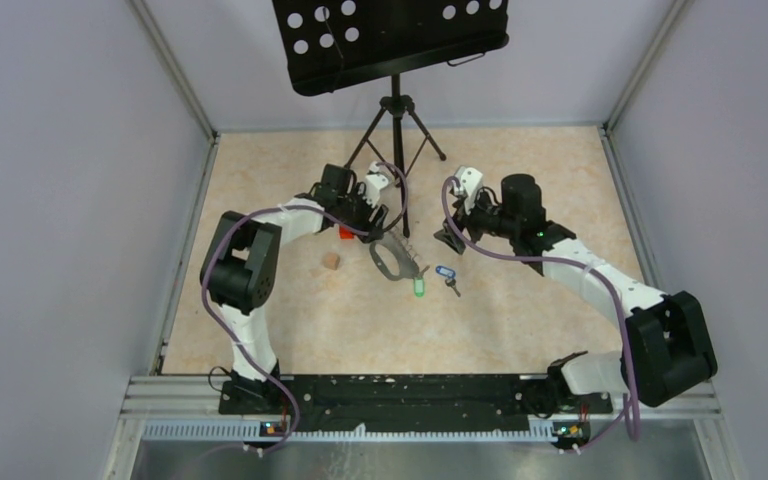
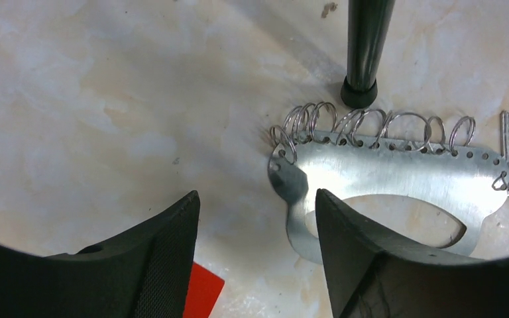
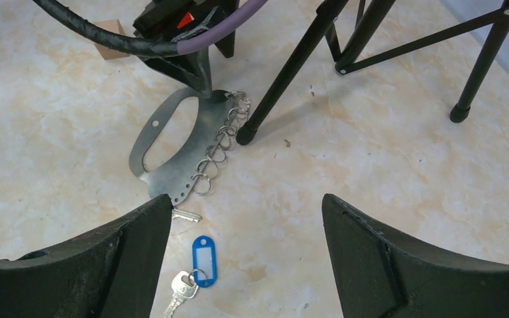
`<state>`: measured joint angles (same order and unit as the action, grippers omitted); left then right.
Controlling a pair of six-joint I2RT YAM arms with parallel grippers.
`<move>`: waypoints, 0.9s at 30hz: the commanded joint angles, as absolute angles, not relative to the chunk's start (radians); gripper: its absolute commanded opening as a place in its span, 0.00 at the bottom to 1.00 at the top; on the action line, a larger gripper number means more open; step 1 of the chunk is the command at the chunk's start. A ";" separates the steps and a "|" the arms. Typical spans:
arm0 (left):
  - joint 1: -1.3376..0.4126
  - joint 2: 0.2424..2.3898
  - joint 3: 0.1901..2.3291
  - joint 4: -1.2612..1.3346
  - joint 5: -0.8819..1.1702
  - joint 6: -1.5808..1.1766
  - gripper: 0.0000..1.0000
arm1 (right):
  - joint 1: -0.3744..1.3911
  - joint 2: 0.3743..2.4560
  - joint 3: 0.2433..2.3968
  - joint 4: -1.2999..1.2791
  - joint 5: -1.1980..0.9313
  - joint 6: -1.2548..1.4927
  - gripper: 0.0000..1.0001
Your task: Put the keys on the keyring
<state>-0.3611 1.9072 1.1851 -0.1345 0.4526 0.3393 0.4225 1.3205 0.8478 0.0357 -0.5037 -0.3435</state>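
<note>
Top external view: your flat grey metal oval keyring (image 1: pixel 395 258) lies on the beige marbled table (image 1: pixel 520 320), just in front of the black tripod stand (image 1: pixel 395 130).
Keyring edge: a row of wire split rings (image 2: pixel 371 126) runs along one side, and a rubber tripod foot (image 2: pixel 360 93) stands just beside them.
Keys: the small metal blue-tagged key (image 1: pixel 445 272) lies loose just right of the keyring. The green-tagged key (image 1: pixel 419 287) sits at the keyring's near end; you cannot tell whether it is hooked on.
Left arm: bent at the elbow, reaching in from the left, wrist tipped down over the keyring's far end.
Left gripper (image 2: pixel 255 199): fingers apart, nothing clamped. One finger (image 2: pixel 371 265) overlaps the loop's band; contact is unclear.
Right arm: stretched forward and left, wrist just beyond the blue-tagged key.
Right gripper (image 3: pixel 245 205): fingers wide apart, gripping nothing.
Blocks: a red block (image 1: pixel 346 233) lies by your left gripper, and a tan block (image 1: pixel 331 261) lies left of the keyring.
</note>
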 commanded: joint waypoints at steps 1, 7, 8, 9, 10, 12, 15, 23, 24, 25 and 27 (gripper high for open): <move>-0.363 1.949 1.255 -0.107 0.518 0.304 0.66 | 0.413 1.337 0.899 0.043 -0.534 -0.334 0.82; -0.364 1.996 1.304 -0.109 0.554 0.294 0.55 | 0.413 1.381 0.922 0.014 -0.561 -0.334 0.81; -0.365 1.998 1.308 -0.109 0.556 0.294 0.53 | 0.413 1.384 0.924 0.014 -0.565 -0.334 0.81; -0.365 2.002 1.309 -0.109 0.560 0.296 0.53 | 0.413 1.386 0.925 0.013 -0.567 -0.333 0.81; -0.364 2.003 1.311 -0.109 0.563 0.296 0.52 | 0.413 1.389 0.926 0.011 -0.570 -0.333 0.81; -0.367 2.011 1.316 -0.109 0.566 0.294 0.50 | 0.413 1.393 0.928 0.007 -0.571 -0.336 0.81; -0.368 2.021 1.321 -0.109 0.573 0.290 0.45 | 0.413 1.394 0.930 0.007 -0.571 -0.337 0.81; -0.367 2.029 1.328 -0.105 0.595 0.279 0.30 | 0.413 1.394 0.933 0.002 -0.574 -0.343 0.80; -0.368 2.030 1.328 -0.104 0.597 0.278 0.29 | 0.412 1.394 0.933 0.003 -0.574 -0.344 0.80; -0.367 2.033 1.329 -0.104 0.600 0.280 0.27 | 0.413 1.396 0.933 0.003 -0.575 -0.346 0.80; -0.368 2.034 1.331 -0.106 0.603 0.280 0.24 | 0.413 1.396 0.935 0.003 -0.579 -0.349 0.80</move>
